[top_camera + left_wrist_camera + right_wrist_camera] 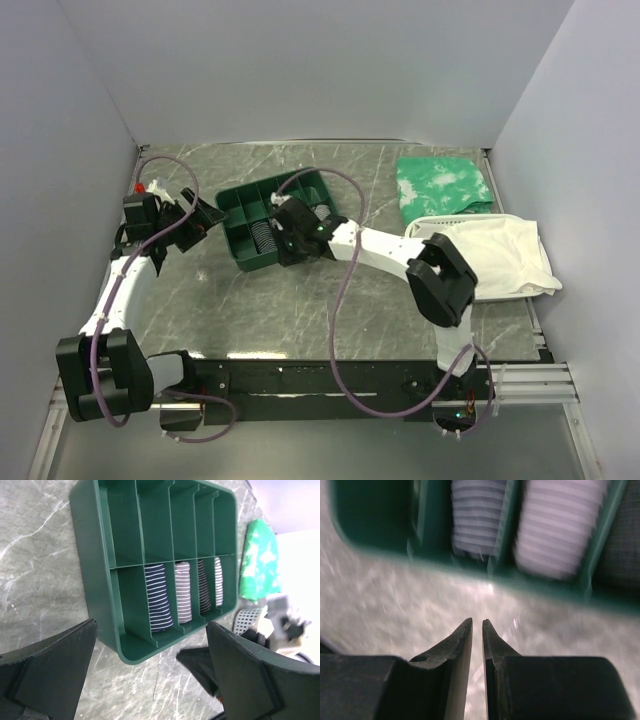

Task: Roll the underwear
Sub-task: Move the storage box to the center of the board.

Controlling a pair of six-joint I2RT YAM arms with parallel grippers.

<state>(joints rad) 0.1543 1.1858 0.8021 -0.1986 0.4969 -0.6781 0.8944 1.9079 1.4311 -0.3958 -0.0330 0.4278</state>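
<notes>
Underwear, dark navy pinstriped fabric (201, 585): rolled in green plastic divided tray (95, 555); soft, light, best pinched at its end; my right fingers (476, 626) nearly together, empty, left fingers (150, 630) wide apart

Marble table (300, 310) — green organiser tray (232, 200), mottled cloth (443, 185), white cloth (500, 255).

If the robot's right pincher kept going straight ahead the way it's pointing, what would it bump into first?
Probably the near wall of the green tray, just ahead of the right gripper. Rolled striped cloths sit behind that wall. The picture is blurry, so depth is uncertain.
</notes>
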